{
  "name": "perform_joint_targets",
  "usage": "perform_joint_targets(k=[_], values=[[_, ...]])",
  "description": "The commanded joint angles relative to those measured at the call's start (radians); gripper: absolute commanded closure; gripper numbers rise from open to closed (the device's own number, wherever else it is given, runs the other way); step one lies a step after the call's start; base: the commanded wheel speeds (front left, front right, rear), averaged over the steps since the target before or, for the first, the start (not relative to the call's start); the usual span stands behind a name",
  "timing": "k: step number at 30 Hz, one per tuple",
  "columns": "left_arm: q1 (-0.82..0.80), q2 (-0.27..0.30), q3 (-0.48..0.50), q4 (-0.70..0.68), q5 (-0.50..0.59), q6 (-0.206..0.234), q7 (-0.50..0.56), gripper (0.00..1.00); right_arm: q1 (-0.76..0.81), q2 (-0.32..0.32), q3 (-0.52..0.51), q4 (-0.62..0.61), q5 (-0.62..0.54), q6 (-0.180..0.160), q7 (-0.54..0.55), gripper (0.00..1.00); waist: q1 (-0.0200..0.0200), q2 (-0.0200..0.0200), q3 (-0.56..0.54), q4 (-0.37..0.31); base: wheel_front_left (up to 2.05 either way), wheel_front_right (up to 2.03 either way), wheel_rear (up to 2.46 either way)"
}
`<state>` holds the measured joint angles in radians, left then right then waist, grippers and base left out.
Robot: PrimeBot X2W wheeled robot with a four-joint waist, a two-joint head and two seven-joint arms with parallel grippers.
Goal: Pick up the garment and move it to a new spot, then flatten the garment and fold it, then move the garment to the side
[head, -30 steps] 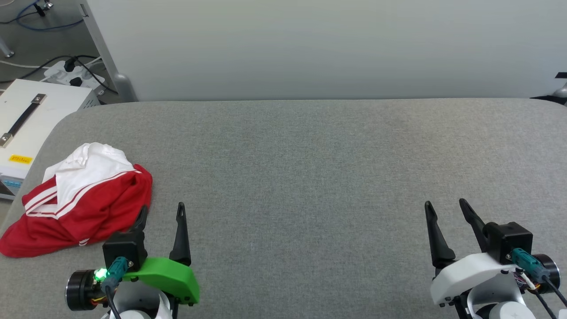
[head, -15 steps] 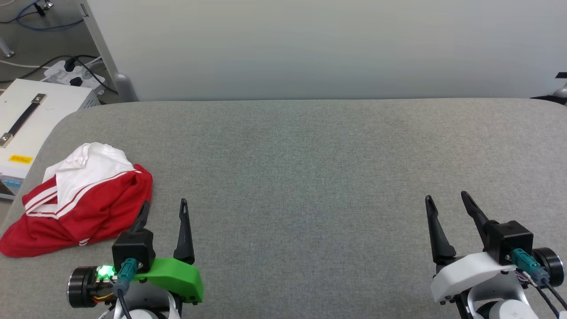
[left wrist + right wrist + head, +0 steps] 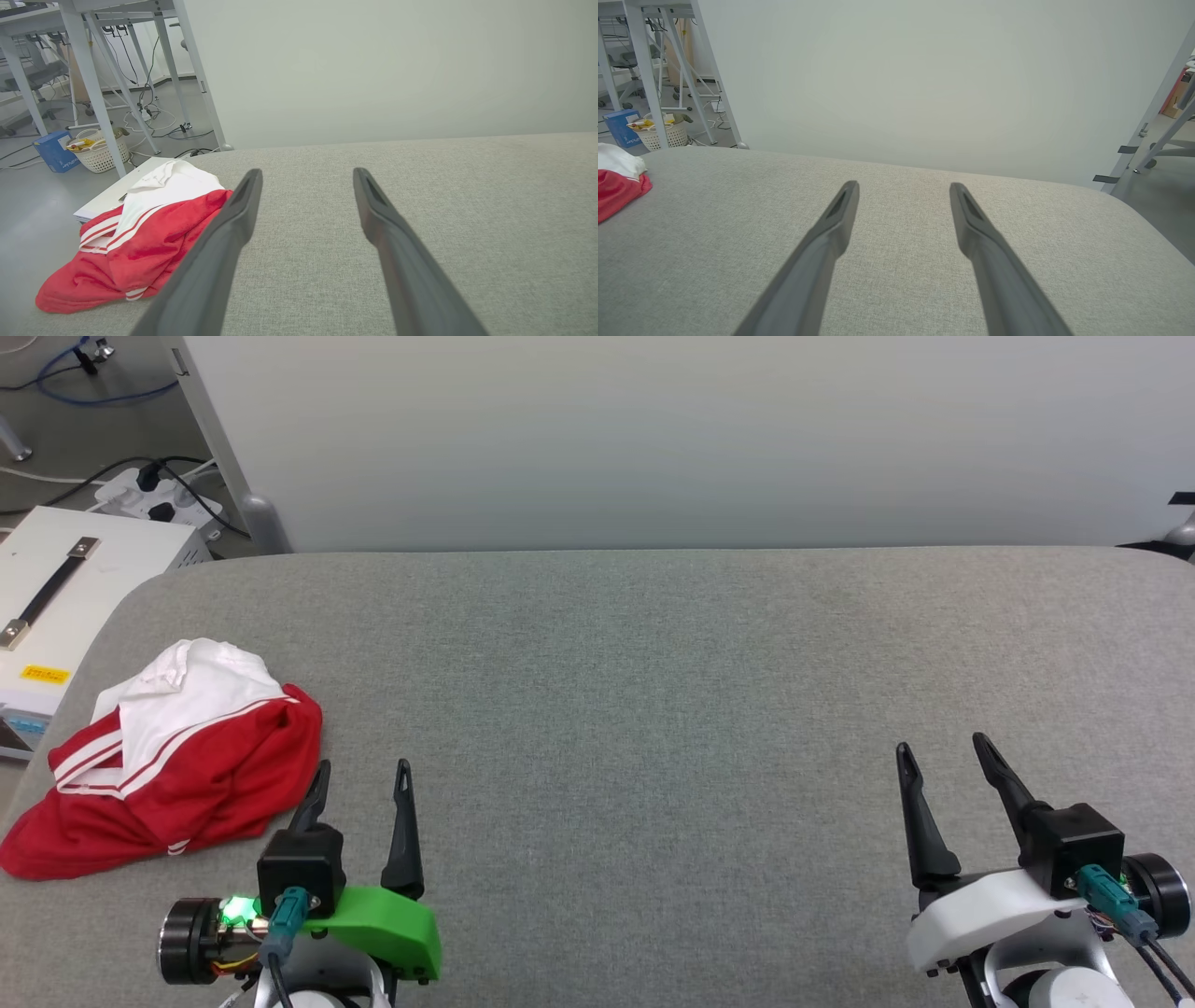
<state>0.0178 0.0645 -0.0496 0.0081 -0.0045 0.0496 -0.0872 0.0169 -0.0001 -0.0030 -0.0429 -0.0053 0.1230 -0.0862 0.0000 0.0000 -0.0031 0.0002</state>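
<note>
The garment [image 3: 177, 765], red with a white sleeve and red-white striped trim, lies crumpled near the left edge of the grey padded table [image 3: 653, 709]. In the left wrist view the garment [image 3: 140, 238] sits to the left of the fingers; the right wrist view catches an edge of the garment [image 3: 616, 186] at far left. My left gripper [image 3: 362, 767] stands open just right of the garment's near corner, holding nothing. My right gripper [image 3: 938, 742] is open and holds nothing over bare table at the lower right. The letters and number are hidden in the folds.
A white box with a black handle [image 3: 56, 597] stands off the table's left edge, with a power strip and cables [image 3: 154, 490] on the floor behind it. A pale wall panel [image 3: 653, 429] rises behind the table. Desk legs and a basket [image 3: 100, 149] stand beyond.
My left gripper has shifted right and slightly forward, away from overlapping the garment's edge. My right gripper has barely moved. The garment has not moved.
</note>
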Motion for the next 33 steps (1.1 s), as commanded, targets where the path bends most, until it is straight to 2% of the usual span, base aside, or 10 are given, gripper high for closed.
perform_joint_targets(k=[1,16,33], values=[[-0.017,0.007,-0.002,0.004,-0.007,0.004,-0.011,0.00,0.001,0.000,-0.001,-0.005,0.009,0.003,-0.015,0.00,0.0000,0.0000,0.000,0.000,0.00,0.00,0.00],[-0.011,-0.003,0.006,0.029,-0.040,-0.024,-0.042,0.00,0.016,0.000,-0.007,0.004,0.075,0.004,-0.045,0.00,0.0000,0.0000,-0.006,-0.001,0.00,0.00,0.00],[-0.009,-0.012,0.013,0.061,-0.044,-0.048,-0.077,0.00,0.028,0.000,-0.001,0.013,0.089,0.005,-0.080,0.00,0.0000,0.0000,-0.006,-0.001,0.00,0.00,0.00]])
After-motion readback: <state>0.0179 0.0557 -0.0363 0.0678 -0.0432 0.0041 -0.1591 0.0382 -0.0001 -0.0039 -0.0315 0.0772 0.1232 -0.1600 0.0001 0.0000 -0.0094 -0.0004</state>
